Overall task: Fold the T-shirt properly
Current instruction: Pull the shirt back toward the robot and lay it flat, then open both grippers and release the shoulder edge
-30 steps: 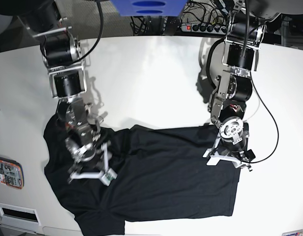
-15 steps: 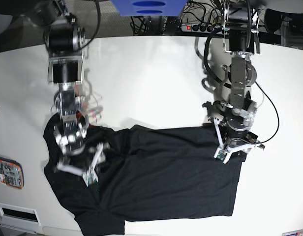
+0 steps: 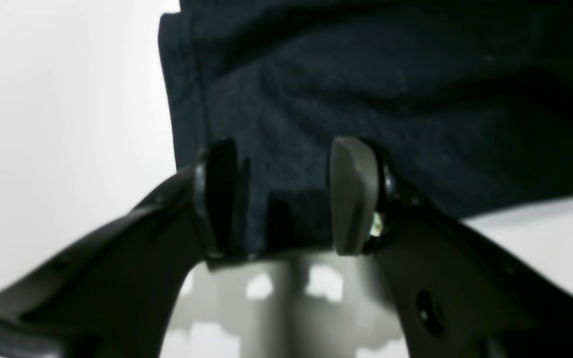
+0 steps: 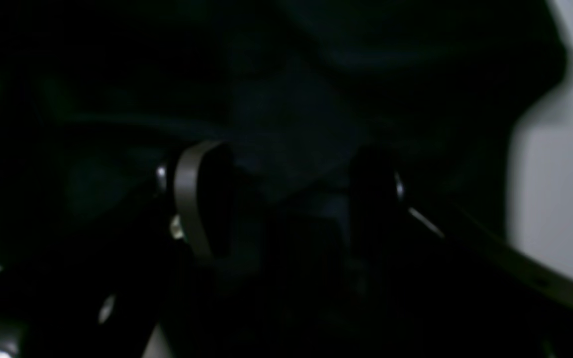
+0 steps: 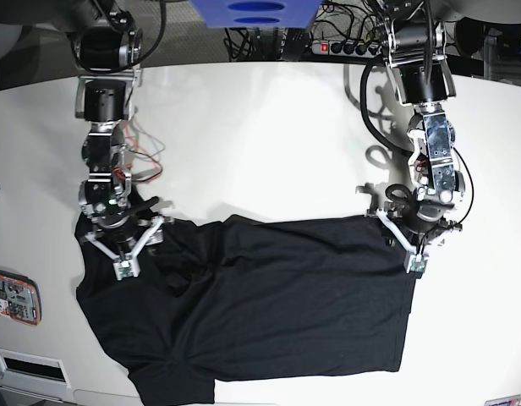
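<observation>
A: Item one, garment. Condition?
B: T-shirt [image 5: 269, 296], plain black, soft knit, no print showing. Spread mostly flat on the white surface [image 5: 260, 144], wrinkled and bunched at its left end, one sleeve hanging toward the near edge.
A: Orientation?
B: Long axis runs left to right across the base view; hem edge at the right, shoulders and sleeves at the left.
A: Item two, left side of that view?
B: Right hand [image 5: 123, 245], pointed down over the bunched shoulder area. Fingers [image 4: 202, 204] spread apart, dark cloth filling the gap; too dim to tell contact.
A: Item three, right side?
B: Left hand [image 5: 406, 241], at the shirt's upper right corner. Fingers [image 3: 353, 194] apart, straddling the corner, not pinching it.
</observation>
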Robot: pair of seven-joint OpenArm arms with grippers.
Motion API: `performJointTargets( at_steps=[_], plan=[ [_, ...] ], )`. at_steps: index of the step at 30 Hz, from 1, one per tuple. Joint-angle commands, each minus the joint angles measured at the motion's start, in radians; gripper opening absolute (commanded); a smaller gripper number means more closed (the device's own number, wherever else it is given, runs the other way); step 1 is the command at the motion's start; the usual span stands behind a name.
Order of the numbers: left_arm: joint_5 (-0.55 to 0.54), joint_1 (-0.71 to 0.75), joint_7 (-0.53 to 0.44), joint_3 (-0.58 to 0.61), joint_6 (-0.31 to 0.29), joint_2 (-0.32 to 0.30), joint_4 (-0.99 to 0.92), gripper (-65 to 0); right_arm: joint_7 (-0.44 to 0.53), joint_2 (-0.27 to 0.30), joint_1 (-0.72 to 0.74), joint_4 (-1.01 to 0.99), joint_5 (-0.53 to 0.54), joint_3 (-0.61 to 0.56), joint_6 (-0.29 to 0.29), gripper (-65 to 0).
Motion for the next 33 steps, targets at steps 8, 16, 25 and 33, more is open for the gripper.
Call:
performJointTargets(
  at_steps=[8,16,25,33],
  plan=[
    [-0.010,-0.008,-0.139,-0.003,0.001,-0.012,-0.177,-35.6,0.094,0.005,0.032,-0.158,0.005,0.002,-0.003,-26.8],
    [-0.010,0.110,-0.132,-0.001,0.001,-0.054,-0.169,-35.6,0.105,0.005,-0.104,-0.143,0.005,0.007,-0.003,-26.8],
    [-0.012,0.253,-0.132,-0.006,0.001,-0.120,-0.119,-35.6,0.103,0.005,-0.264,-0.011,0.007,0.014,-0.003,-26.8],
    [-0.012,0.433,-0.132,-0.059,0.000,-0.114,0.079,-35.6,0.103,0.005,-0.442,0.156,0.007,0.082,-0.003,-26.8]
  ],
)
